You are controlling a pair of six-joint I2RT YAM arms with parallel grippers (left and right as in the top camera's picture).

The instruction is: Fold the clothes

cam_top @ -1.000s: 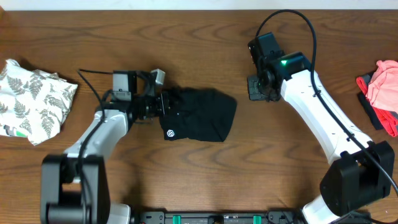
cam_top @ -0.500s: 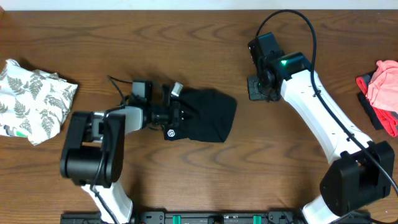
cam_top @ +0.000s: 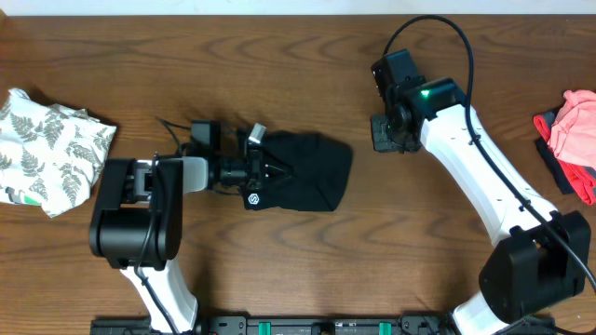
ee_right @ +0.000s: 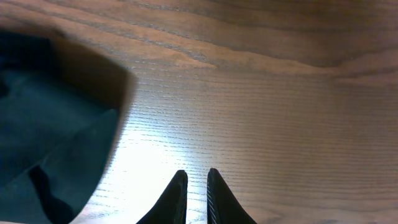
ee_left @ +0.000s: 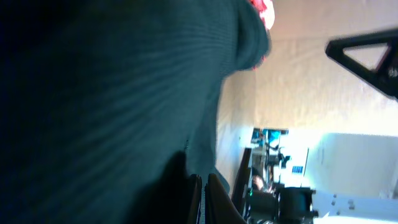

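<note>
A black garment (cam_top: 307,172) with a small white logo (cam_top: 252,197) lies bunched at the table's middle. My left gripper (cam_top: 264,167) lies on its side at the garment's left edge, shut and empty. In the left wrist view the fabric (ee_left: 112,99) fills the left side and the fingers (ee_left: 202,199) are pressed together. My right gripper (cam_top: 384,132) is shut and empty, just right of the garment. In the right wrist view it (ee_right: 197,186) hangs over bare wood, with the garment (ee_right: 50,130) to the left.
A white fern-leaf-print garment (cam_top: 47,149) lies crumpled at the far left edge. A coral-pink piece (cam_top: 573,130) on a dark one (cam_top: 557,166) lies at the far right edge. Bare wooden table (cam_top: 298,56) runs along the back.
My left arm has swung round and its gripper has moved right, further onto the black garment's left edge. The right arm has not moved.
</note>
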